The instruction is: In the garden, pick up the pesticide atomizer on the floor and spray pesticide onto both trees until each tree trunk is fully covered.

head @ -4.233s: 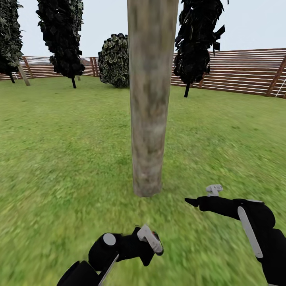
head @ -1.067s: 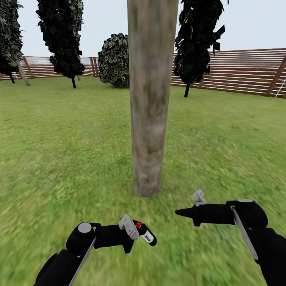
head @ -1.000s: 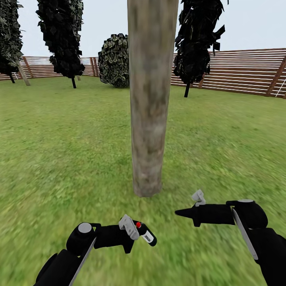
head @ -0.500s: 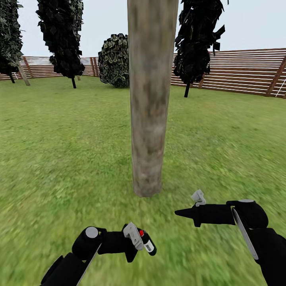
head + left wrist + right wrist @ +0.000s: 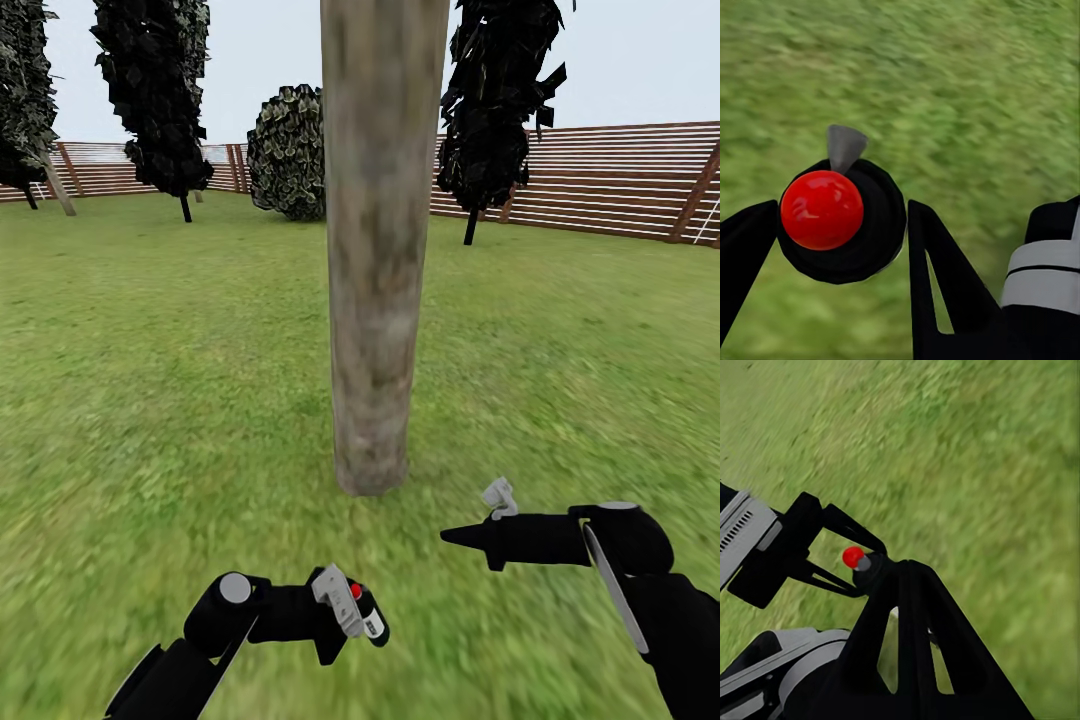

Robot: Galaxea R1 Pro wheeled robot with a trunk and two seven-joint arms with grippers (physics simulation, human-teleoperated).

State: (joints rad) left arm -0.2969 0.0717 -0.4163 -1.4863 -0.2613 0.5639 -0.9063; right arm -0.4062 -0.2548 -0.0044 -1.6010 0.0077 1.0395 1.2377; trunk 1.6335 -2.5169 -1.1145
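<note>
Left hand (image 5: 350, 612) pinching pesticide atomizer (image 5: 366, 612); right hand (image 5: 462, 536) state unclear. Raising nozzle toward tree trunk (image 5: 375, 300) advisable, sweeping base upward, grip steady.

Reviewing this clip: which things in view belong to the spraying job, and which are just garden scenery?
Part of the job:
- pesticide atomizer, red-capped, held in the left gripper
- tree trunk straight ahead, no white specks visible on it
- right gripper, holding nothing

Just scenery:
- wooden fence
- dark-leaved thin trees
- rounded bush
- lawn
</note>
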